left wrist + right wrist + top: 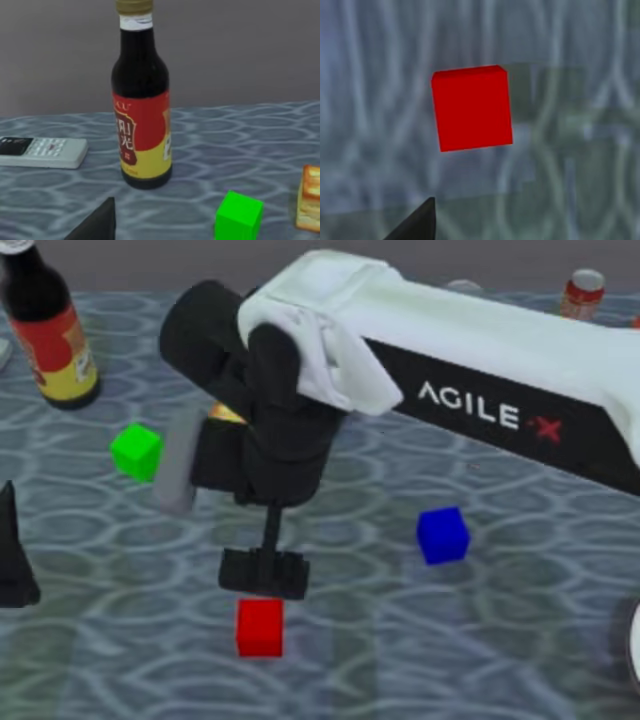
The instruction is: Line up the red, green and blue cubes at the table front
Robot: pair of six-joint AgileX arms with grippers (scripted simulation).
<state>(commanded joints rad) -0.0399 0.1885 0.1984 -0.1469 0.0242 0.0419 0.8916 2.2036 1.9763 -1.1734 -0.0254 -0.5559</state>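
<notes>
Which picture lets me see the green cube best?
The top view: the green cube shows whole, on the table's left side. The left wrist view cuts off its bottom. The right wrist view shows none of it.

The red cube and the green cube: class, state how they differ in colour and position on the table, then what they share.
Colour: the red cube is bright red, the green cube bright green.
Position: the red cube sits near the table's front, just in front of the right gripper; the green cube lies farther back and to the left, nearer the sauce bottle.
Shared: both look like plain glossy cubes of similar size, resting free on the table.
</notes>
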